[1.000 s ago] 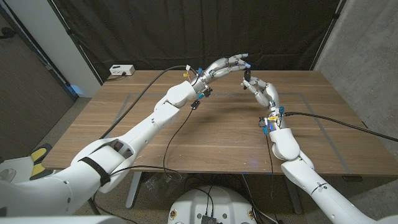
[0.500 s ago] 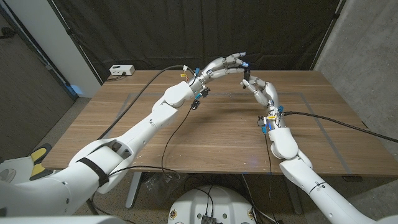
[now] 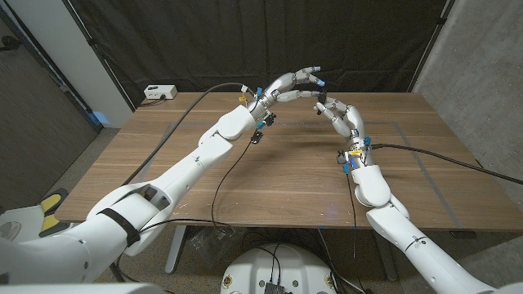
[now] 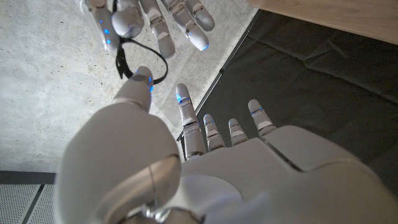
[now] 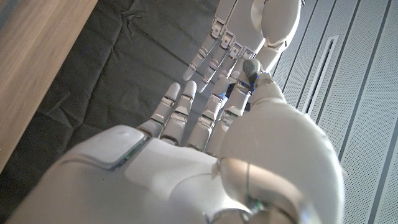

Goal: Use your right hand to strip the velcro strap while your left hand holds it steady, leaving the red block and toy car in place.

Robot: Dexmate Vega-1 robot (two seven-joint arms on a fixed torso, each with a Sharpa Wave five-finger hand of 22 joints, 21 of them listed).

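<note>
Above the far middle of the wooden table (image 3: 270, 175), at about twelve o'clock from the robot, we see both hands raised and meeting fingertip to fingertip. Our left hand (image 3: 292, 85) reaches in from ten o'clock, our right hand (image 3: 341, 116) from two o'clock, and a small dark thing sits between their tips in the head view. The left wrist view makes it plain: a thin black velcro strap (image 4: 124, 61) hangs as a loop between the two hands. Our left thumb tip touches the loop's lower end, with the other left fingers spread straight and apart, so we take the left hand as pinching or propping the strap, though the contact itself is small. Our right hand's fingers (image 4: 127, 18) close around the strap's upper end, the remaining fingers loosely extended. In the right wrist view the strap is hidden behind the fingers, and we cannot tell its hold there. At eleven o'clock on the table's far edge sits a white box (image 3: 160, 92) with a cable.
</note>
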